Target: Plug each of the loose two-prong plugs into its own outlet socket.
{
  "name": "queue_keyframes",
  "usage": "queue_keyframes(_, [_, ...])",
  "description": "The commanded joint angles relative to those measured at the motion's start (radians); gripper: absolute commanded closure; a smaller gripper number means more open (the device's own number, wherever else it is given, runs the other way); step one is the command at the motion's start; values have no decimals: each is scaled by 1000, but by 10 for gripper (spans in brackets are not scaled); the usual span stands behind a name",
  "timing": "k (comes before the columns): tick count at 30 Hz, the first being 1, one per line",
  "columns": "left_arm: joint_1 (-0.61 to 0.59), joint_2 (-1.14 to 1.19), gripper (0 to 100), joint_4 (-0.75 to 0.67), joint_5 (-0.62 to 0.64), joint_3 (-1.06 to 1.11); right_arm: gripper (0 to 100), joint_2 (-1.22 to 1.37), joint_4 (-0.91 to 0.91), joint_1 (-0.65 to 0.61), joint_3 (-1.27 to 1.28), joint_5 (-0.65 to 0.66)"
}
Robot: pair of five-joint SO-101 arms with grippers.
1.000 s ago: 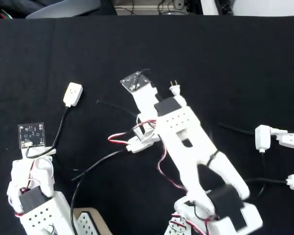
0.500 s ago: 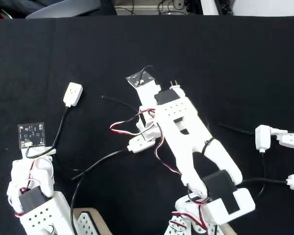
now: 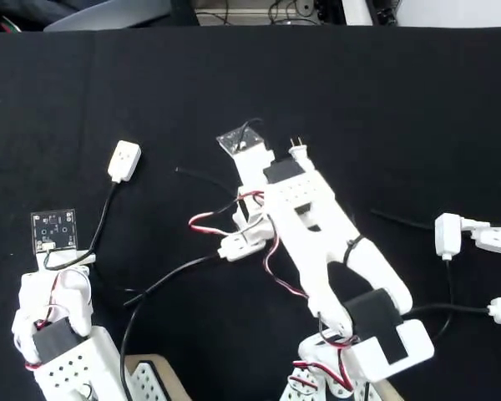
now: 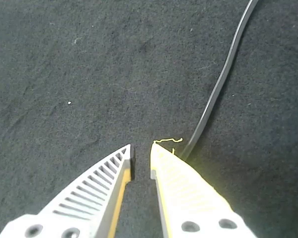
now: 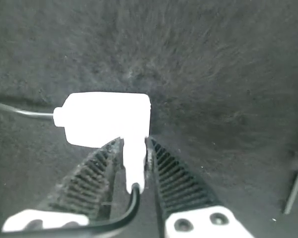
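Right claw (image 5: 134, 143) is clamped tight on a narrow white plug (image 5: 134, 171), with the plug's cord trailing back between the jaws. The plug's far end meets a wider white block (image 5: 107, 119), but I can't tell if it's seated. From above, 2 prongs (image 3: 297, 149) show beside the right arm (image 3: 317, 234) at mid-table. Left claw (image 4: 141, 148) is all but closed and holds nothing, just beside a black cable (image 4: 218, 84).

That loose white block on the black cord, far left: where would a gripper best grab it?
Probably across the two long sides of the white block, from above: it lies flat, and its cord leaves the near end.
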Motion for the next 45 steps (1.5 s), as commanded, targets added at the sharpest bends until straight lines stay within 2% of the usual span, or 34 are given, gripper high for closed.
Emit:
queue_keyframes(1, [-8, -8, 920, -5, 3, 1, 987, -2, -71, 9, 54, -6])
queue_keyframes(9, [-8, -8, 920, -5, 3, 1, 966, -12, -89, -58, 81, -2])
queue_keyframes(11, [-8, -8, 920, -5, 3, 1, 890, -5, -74, -60, 56, -6])
queue_keyframes(16, [-8, -8, 920, -5, 3, 1, 622, -5, 11, -89, -16, -8])
queue_keyframes(20, [-8, -8, 920, -5, 3, 1, 524, -4, 23, -157, -47, -41])
queue_keyframes(30, [-8, -8, 920, -5, 3, 1, 539, -2, -5, -195, -88, -112])
queue_keyframes(39, [-8, -8, 920, -5, 3, 1, 738, -2, -101, -192, -45, -212])
queue_keyframes(45, [-8, -8, 920, -5, 3, 1, 776, -2, -89, -192, -45, -209])
